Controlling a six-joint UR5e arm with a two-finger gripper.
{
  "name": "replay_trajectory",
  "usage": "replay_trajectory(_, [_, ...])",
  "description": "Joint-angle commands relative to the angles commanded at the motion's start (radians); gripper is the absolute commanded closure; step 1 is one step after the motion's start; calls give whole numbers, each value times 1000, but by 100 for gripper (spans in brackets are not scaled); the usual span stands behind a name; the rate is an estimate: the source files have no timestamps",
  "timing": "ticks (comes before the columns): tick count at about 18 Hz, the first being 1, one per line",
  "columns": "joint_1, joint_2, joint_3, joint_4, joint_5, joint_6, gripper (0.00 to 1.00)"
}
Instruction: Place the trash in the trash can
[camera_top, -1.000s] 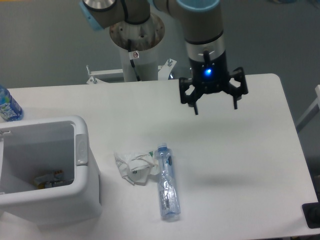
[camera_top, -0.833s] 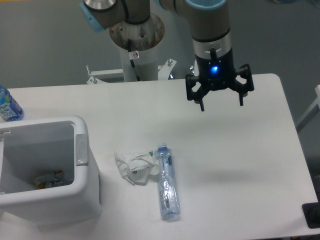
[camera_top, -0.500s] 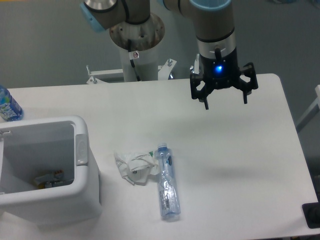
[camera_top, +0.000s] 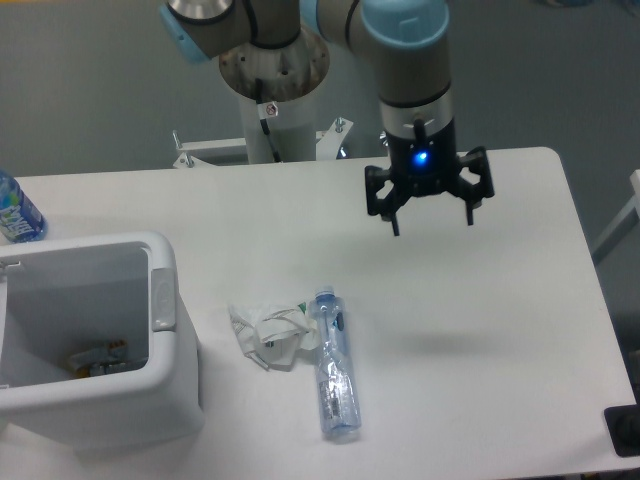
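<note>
Two trash items, lower centre: crumpled wrapper (camera_top: 268, 333) touching crushed bottle (camera_top: 334, 364), both on table (camera_top: 520, 330). Trash can (camera_top: 90, 340), lower left. Gripper (camera_top: 430, 212), upper right, fingers spread, empty. Risk: a descent between the touching pieces may nudge one aside.

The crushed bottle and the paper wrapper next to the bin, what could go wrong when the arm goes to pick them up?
The crushed bottle and wrapper touch, so grasping one may drag the other. The bottle lies flat, so the open gripper, hovering far off, could slip on it. The trash can stands close by; a low carry might clip its rim.
</note>
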Motion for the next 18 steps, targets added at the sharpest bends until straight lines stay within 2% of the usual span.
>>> replay_trajectory(1, [-23, -14, -3, 0, 2, 23, 0])
replay_trajectory(10, [-149, -107, -75, 14, 37, 546, 0])
replay_trajectory(13, [-201, -156, -101, 15, 57, 597, 0])
replay_trajectory(18, [-256, -227, -95, 38, 72, 591, 0])
